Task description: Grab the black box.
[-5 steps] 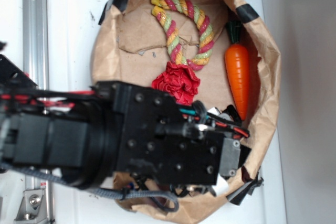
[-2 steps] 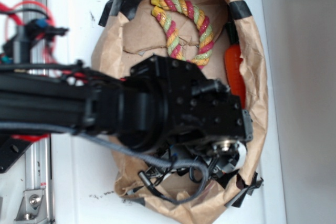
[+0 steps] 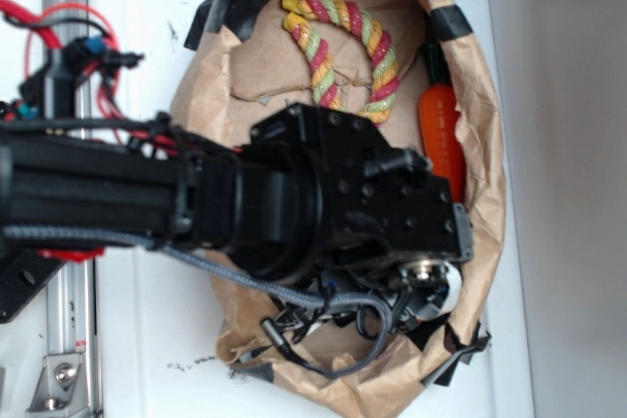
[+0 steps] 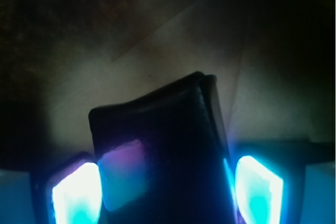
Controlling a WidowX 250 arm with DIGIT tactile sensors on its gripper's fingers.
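In the wrist view the glossy black box [image 4: 163, 145] stands upright between my gripper's [image 4: 167, 192] two glowing blue pads. The left pad [image 4: 76, 195] sits right against the box's left side. The right pad [image 4: 258, 190] is a narrow dark gap away from its right side. The jaws straddle the box and do not visibly squeeze it. In the exterior view the arm and gripper [image 3: 421, 286] reach down into the lower right of the brown paper bowl [image 3: 201, 85] and hide the box.
A striped rope ring [image 3: 343, 46] lies at the bowl's back. An orange carrot toy [image 3: 443, 139] lies along the right wall. Black tape patches [image 3: 453, 22] mark the rim. Cables [image 3: 333, 325] hang below the wrist. A metal rail [image 3: 65, 7] runs at the left.
A second ago the arm was lower left with the red rosette showing. It has since swung right and down over the rosette. In the last half second it barely moved.
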